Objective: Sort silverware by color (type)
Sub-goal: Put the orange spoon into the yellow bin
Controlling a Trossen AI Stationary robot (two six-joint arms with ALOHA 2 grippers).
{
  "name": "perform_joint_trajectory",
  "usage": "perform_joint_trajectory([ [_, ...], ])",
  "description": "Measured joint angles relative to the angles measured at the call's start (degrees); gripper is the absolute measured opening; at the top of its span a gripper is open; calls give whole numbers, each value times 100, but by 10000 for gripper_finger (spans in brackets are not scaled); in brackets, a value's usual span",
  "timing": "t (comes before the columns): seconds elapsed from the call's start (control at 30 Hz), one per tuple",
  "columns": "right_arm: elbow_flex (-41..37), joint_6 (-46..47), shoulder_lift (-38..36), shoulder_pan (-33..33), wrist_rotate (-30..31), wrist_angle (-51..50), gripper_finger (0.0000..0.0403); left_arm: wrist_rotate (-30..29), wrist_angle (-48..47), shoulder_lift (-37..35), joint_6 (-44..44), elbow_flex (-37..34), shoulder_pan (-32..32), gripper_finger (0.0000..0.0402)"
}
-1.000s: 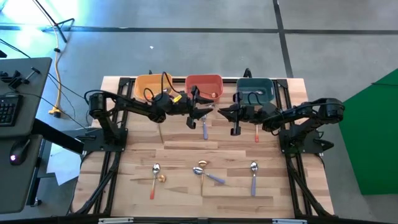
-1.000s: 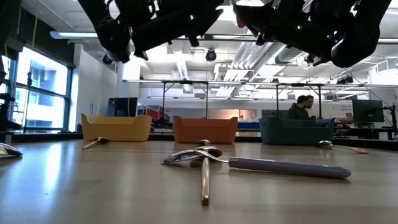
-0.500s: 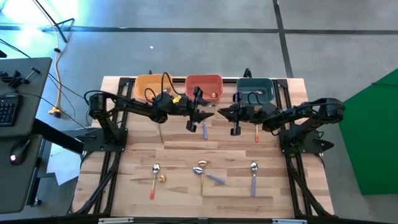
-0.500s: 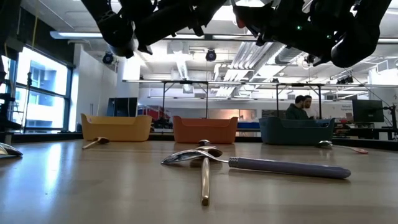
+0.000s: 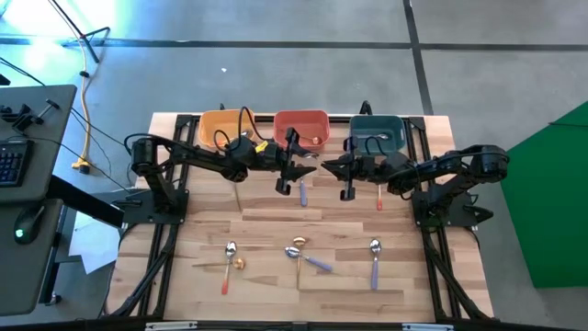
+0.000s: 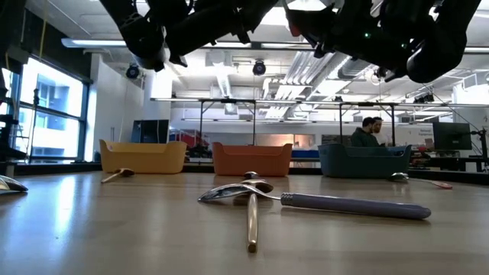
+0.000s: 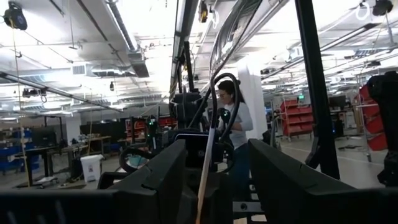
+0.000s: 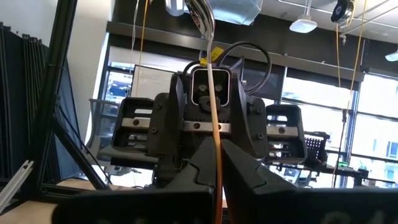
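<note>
My right gripper [image 8: 216, 147] [image 5: 346, 172] hovers above the table's far middle, in front of the teal bin [image 5: 378, 131], shut on a spoon with a thin red-orange handle and a silver bowl [image 8: 200, 14]. My left gripper [image 7: 217, 147] [image 5: 296, 172] faces it from the left, open. In the left wrist view that handle [image 7: 205, 171] shows in the gap between its fingers, clear of both. Other spoons lie flat on the table: purple-handled [image 5: 302, 191], red-orange [image 5: 378, 196], gold [image 5: 237, 195], and several near the near edge [image 5: 296, 250]. My right gripper pinches the spoon's red-orange handle [image 8: 212, 124] between its two fingers, coming level from the table's right side. The fingers lie across the handle. The spoon is lifted clear of the table, and its bowl stands well away from the fingers.
Yellow [image 5: 225, 129], red [image 5: 301, 127] and teal bins stand in a row at the far edge; a spoon lies in the teal one [image 5: 372, 138]. In the low view a purple-handled spoon [image 6: 344, 205] crosses a gold one [image 6: 252, 221]. People sit beyond the table [image 6: 370, 131].
My left gripper has moved a little toward the right gripper and slightly up, then held still. The right gripper and its spoon have stayed in place.
</note>
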Motion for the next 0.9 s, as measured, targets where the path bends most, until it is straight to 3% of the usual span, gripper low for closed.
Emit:
perform_joint_trajectory([
  [0.33,0,0,2,-11,4,-83,0,27,-427,-7,-48,417,-84,153],
  [0.47,0,2,2,-11,4,-84,0,29,-375,-7,-48,435,-104,115],
  [0.67,1,0,2,-11,0,-84,0,-50,-331,-7,-2,435,-105,16],
  [0.9,2,8,2,-9,-9,-89,0,-39,-328,-7,114,435,-120,3],
])
